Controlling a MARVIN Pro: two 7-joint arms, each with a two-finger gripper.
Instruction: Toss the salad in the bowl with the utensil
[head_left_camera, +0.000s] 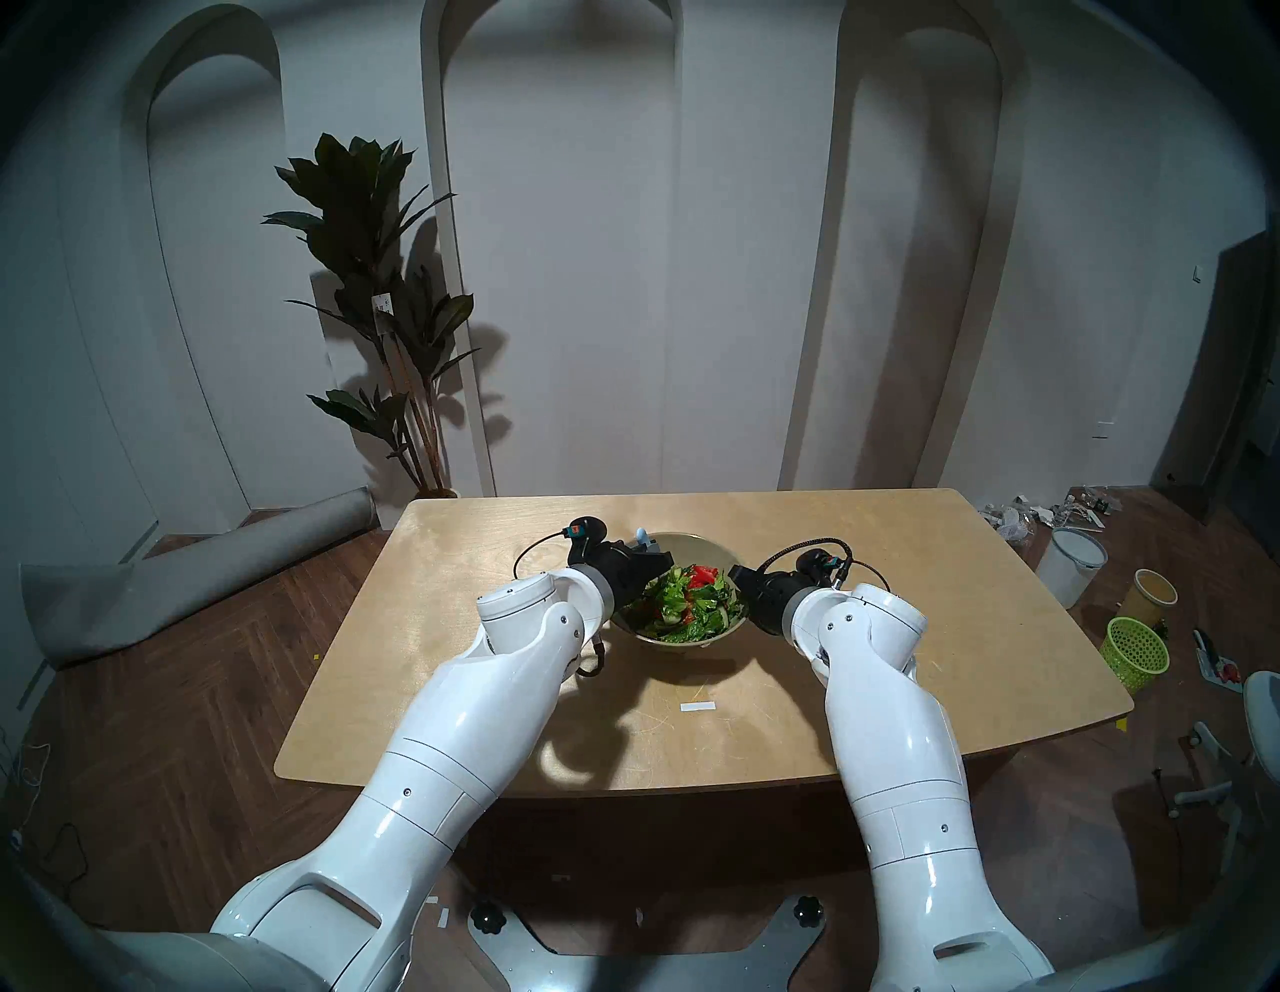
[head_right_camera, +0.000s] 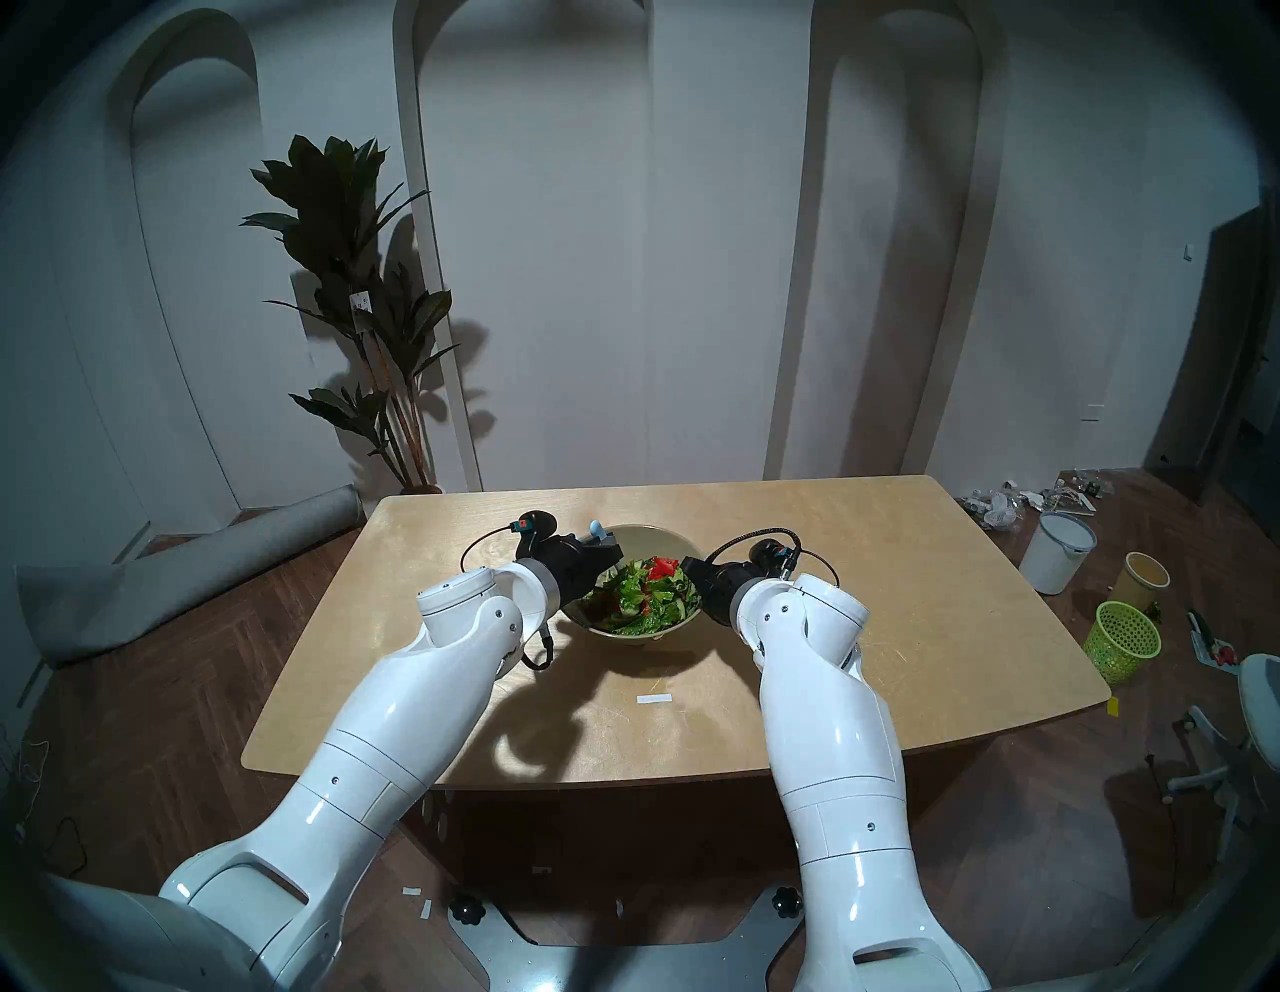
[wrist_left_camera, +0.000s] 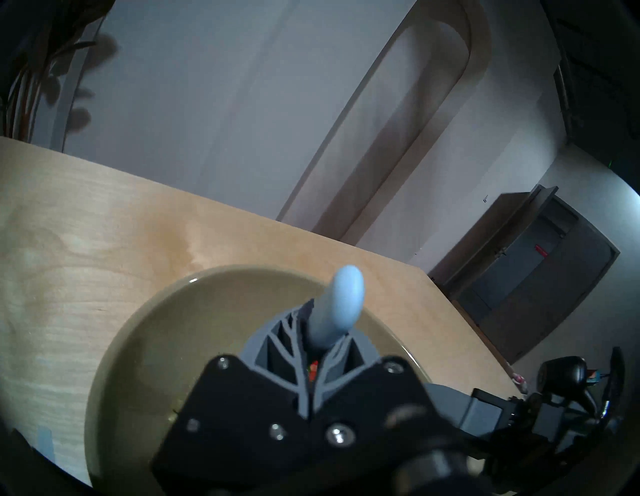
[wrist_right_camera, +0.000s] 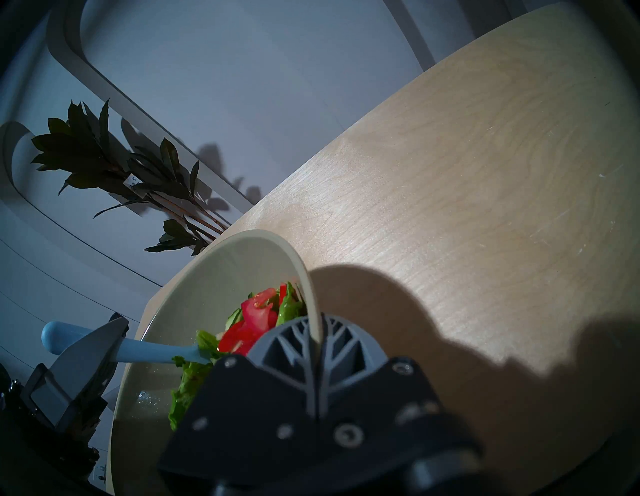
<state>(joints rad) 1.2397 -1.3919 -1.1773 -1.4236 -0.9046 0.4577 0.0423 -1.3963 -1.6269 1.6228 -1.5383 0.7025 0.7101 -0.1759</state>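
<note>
The beige-olive bowl (head_left_camera: 692, 551) (head_right_camera: 651, 540) stands mid-table, with the salad (head_left_camera: 686, 599) (head_right_camera: 644, 589) of green leaves and red pieces heaped toward its near side. My left gripper (head_left_camera: 654, 558) (wrist_left_camera: 313, 343) is at the bowl's left rim, shut on the pale blue utensil (head_left_camera: 642, 535) (wrist_left_camera: 341, 304). The rounded handle end sticks up past the fingers. In the right wrist view the utensil (wrist_right_camera: 149, 353) reaches across the bowl into the salad (wrist_right_camera: 256, 318). My right gripper (head_left_camera: 738, 575) (wrist_right_camera: 315, 332) is shut on the bowl's right rim (wrist_right_camera: 304, 277).
The wooden table (head_left_camera: 950, 613) carries a small white tape strip (head_left_camera: 698, 706) near its front. On the floor to the right stand a lime-green mesh basket (head_left_camera: 1136, 651), a yellow cup and a white bucket (head_left_camera: 1070, 564). A potted plant (head_left_camera: 388, 312) and a rolled mat (head_left_camera: 208, 575) are back left.
</note>
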